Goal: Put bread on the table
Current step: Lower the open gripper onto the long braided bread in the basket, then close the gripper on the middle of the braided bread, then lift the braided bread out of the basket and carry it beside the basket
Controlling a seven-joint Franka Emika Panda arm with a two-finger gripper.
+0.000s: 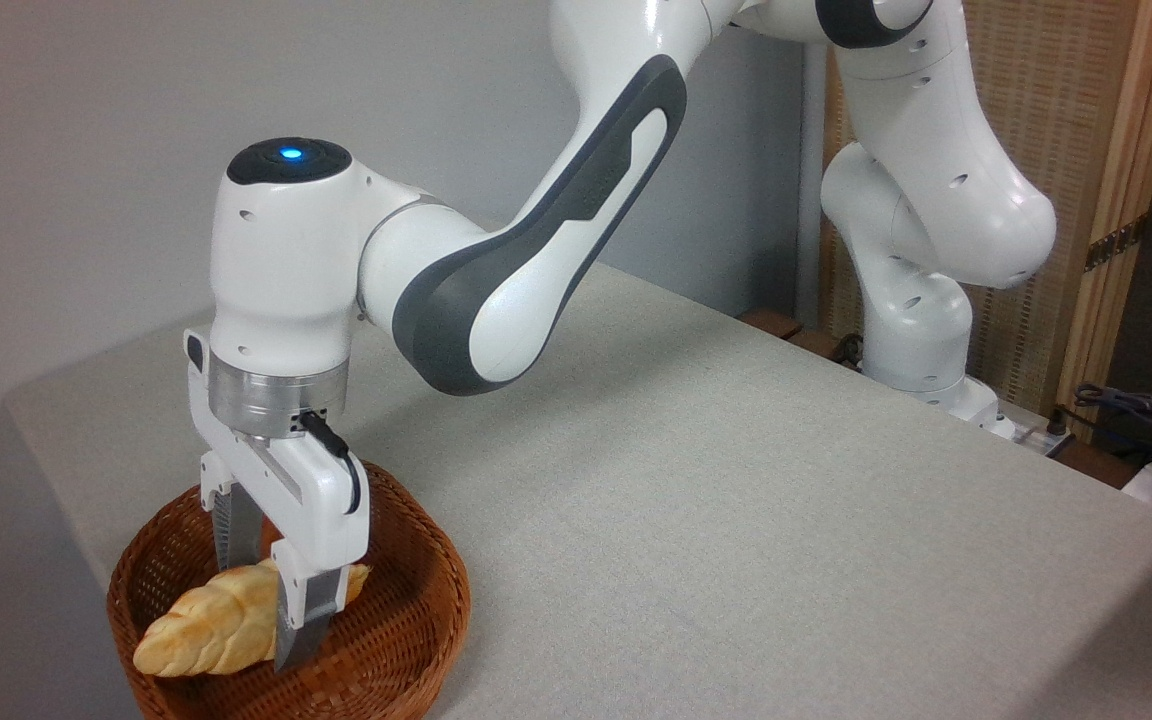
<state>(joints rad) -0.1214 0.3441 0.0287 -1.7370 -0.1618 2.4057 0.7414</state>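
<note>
Bread (201,628) lies farthest left on my screen, a pale braided loaf slanting across the floor of the wicker basket (406,620), its blunt end low near the front rim and its tapered end up toward the basket's middle. None of it is on the table (696,500) yet.

Next along, the gripper (266,610) is down inside the basket with its fingers astride the loaf's middle, one finger (234,530) behind it and the other (301,620) in front. The jaws stand fully open, wider than the loaf. The pads are just flanking the crust, so I would not call it a grip.

My worries from here: the fingers sit close to the loaf's middle, but on a lift the left end could still sag and swing, or the bread could slip out and drop back. The front fingertip looks very close to the weave, and closing or pushing lower might catch the basket and drag it toward the table edge, which is near on that side. A hint of orange shows behind the rear finger; I can't say what it is, but it could get pinched too.

Further right, the wrist points down at a tilt, blue light on top, with the forearm rising diagonally to the base at the table's far right edge.
</note>
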